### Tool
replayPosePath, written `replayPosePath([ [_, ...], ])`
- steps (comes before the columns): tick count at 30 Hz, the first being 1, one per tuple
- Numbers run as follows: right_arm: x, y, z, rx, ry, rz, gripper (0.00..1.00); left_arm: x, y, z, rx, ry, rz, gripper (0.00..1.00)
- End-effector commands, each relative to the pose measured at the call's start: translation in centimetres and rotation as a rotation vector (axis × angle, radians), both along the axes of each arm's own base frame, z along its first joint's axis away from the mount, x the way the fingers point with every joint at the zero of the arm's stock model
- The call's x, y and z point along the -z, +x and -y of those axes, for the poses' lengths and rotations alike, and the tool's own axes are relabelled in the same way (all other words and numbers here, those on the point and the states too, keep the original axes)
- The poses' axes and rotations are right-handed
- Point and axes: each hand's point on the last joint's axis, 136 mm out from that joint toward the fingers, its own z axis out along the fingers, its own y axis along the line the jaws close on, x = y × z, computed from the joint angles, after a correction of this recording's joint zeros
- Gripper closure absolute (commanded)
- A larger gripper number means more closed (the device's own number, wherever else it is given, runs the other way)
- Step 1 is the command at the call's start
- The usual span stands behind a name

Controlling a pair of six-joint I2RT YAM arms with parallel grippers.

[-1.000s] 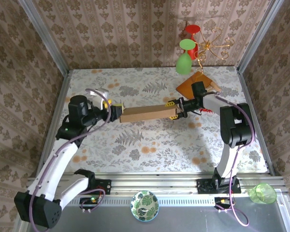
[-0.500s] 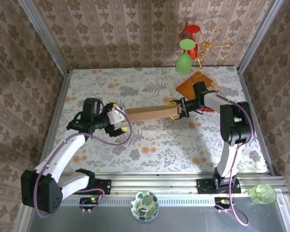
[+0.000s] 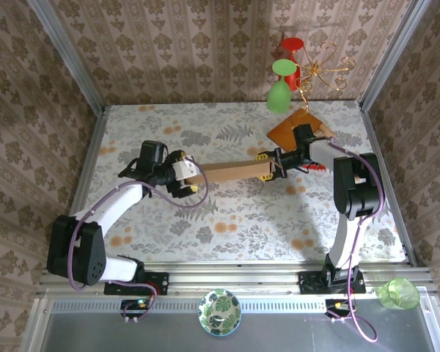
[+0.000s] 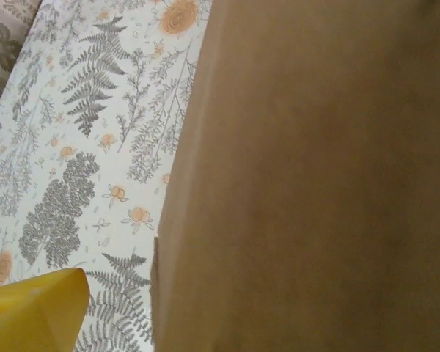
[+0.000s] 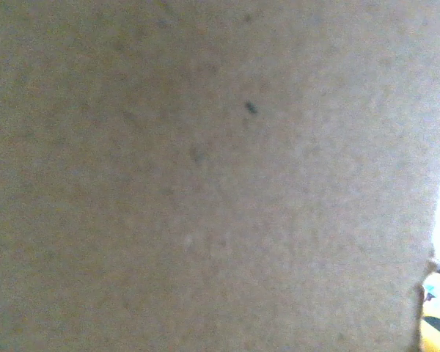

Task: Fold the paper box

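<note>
The left hand wide open, the paper box in the middle, the right hand pinching it.
The left hand is spread wide right by the box's left end, not holding it. The box looks like a long brown strip over the middle of the flowery surface; I cannot tell if it touches down. The right hand pinches its right end, near a wooden board. One small pinch at one end may not be enough: the box could sag, twist or slip out. The open left hand could bump it, and the folds might pop open.
</note>
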Motion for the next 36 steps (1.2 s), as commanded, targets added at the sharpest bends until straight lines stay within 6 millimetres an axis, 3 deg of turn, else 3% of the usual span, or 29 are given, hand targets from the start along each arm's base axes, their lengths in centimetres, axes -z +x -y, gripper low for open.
replayPosePath([
  [1,2.0,0.1,0.7,0.029,-0.063,-0.087,0.58,-1.0,0.0,1.6,0.029,-0.042,-0.016,0.08],
  [6,2.0,0.6,0.7,0.034,-0.065,-0.087,0.58,-0.7,-0.7,2.4,0.037,-0.048,-0.072,0.23],
  [14,1.9,1.0,0.7,0.04,-0.06,-0.084,0.53,-0.4,-1.3,2.7,0.049,-0.034,-0.071,0.28],
  [23,1.0,1.6,1.6,0.058,-0.078,-0.04,0.34,-1.0,-1.7,2.6,0.048,-0.038,-0.087,0.31],
  [36,-0.2,1.4,3.2,0.069,-0.15,0.013,0.26,-1.8,-2.1,2.7,0.05,-0.032,-0.206,0.34],
])
